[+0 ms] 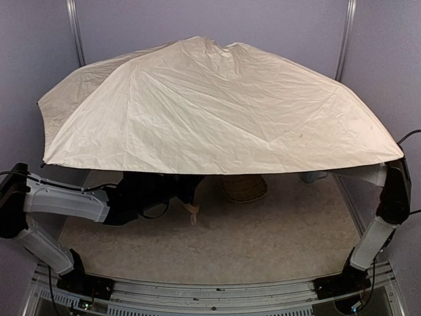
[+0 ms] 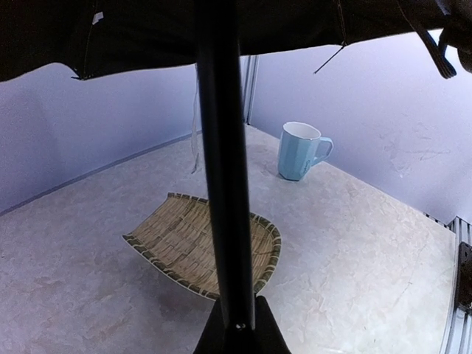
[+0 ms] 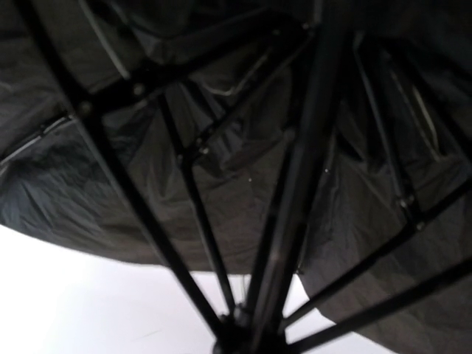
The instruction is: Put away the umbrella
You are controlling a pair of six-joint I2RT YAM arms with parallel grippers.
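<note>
1. Umbrella is fully open. Its cream canopy spans almost the whole bench, held up off the surface, with the far half of the bench hidden beneath it.
2. Left arm reaches in under the near left edge of the canopy. A tan wrist strap hangs just beyond its end.
3. Left wrist view: left fingers are clamped narrow on the black shaft, which rises straight up from between them.
4. Right arm goes up under the right rim of the canopy, and its end is hidden from above.
5. Right wrist view: black ribs and dark underside of the fabric, very close. The right fingers cannot be made out, so I cannot tell whether they are wide, narrow or holding anything.
6. Under the canopy a woven basket tray lies flat on the bench. A pale blue mug stands upright farther off, apart from the tray, near the wall.
</note>
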